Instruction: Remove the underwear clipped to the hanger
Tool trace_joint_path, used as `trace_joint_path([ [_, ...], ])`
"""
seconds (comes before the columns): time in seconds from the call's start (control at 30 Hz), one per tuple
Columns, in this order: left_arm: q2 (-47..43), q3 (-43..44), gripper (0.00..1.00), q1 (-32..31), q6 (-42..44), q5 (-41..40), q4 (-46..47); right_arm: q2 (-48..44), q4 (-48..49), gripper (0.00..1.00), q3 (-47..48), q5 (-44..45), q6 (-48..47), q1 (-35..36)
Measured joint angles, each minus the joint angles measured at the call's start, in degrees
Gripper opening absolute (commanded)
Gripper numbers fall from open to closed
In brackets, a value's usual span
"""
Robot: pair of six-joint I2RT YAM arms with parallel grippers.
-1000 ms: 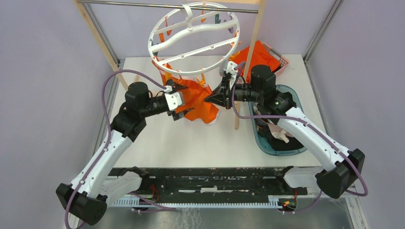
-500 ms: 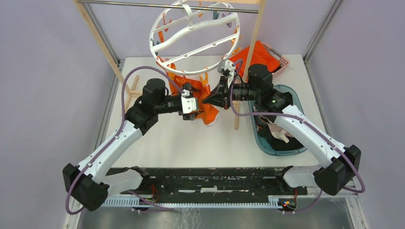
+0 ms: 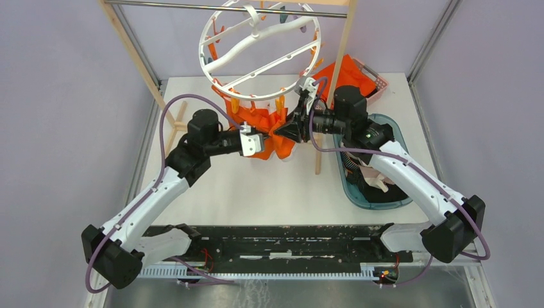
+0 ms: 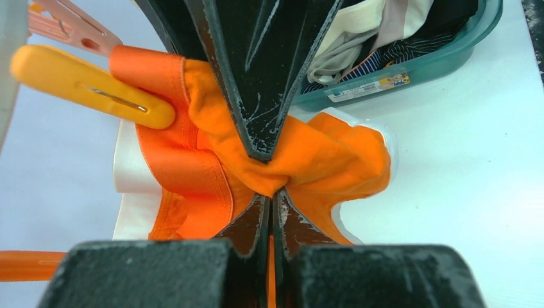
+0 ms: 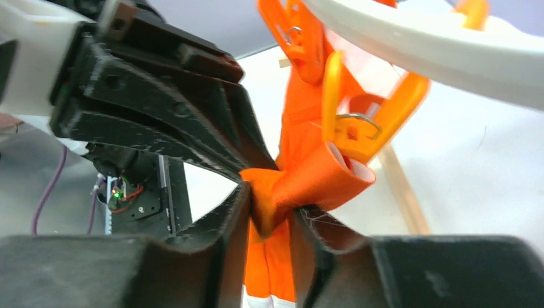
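Observation:
The bright orange underwear with white trim hangs from orange pegs under the white ring hanger. The two grippers meet tip to tip at it. My left gripper is shut on a bunched fold of the underwear, its jaws pressed together on a thin strip of cloth. My right gripper comes in from the right. Its jaws stand parted, with a knot of the orange fabric sitting between them. A yellow-orange peg clamps the waistband.
A teal basin holding several garments sits at the right, under the right arm. A pink basket with folded orange cloth stands at the back right. The wooden post and metal bar carry the hanger.
My left arm swung right to the underwear and its jaws closed on the cloth. My right gripper's jaws, shut before, have parted. The hanger ring has tipped slightly.

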Motion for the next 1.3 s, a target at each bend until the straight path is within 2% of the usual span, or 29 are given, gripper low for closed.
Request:
trace_joint_path([
  [0.07, -1.0, -0.7, 0.03, 0.0, -0.5, -0.1, 0.3, 0.0, -1.0, 0.57, 0.0, 2.6, -0.2, -0.1],
  [0.17, -2.1, -1.0, 0.03, 0.0, -1.1, -0.5, 0.7, 0.0, -2.6, 0.71, 0.2, 6.3, -0.4, -0.3],
  [0.23, -2.3, -1.2, 0.03, 0.0, -1.1, -0.5, 0.9, -0.2, -3.6, 0.76, 0.7, 8.8, -0.6, -0.4],
  [0.43, -2.4, -1.2, 0.03, 0.0, -1.3, -0.5, 1.2, -0.1, -7.0, 0.79, 5.5, 11.4, -1.1, -0.6],
  [0.7, -2.4, -1.2, 0.03, 0.0, -2.1, -0.3, 1.2, 1.8, -7.9, 0.74, 13.4, 11.5, -0.7, -0.6],
  [1.03, -2.3, -1.2, 0.03, 0.0, -2.2, 0.5, 1.2, 6.7, -8.3, 0.57, 15.0, 11.3, 3.0, -0.6],
  [1.3, -2.3, -1.2, 0.03, 0.0, -2.2, 0.5, 1.4, 7.5, -7.0, 0.47, 15.5, 10.2, 9.4, -1.0],
])
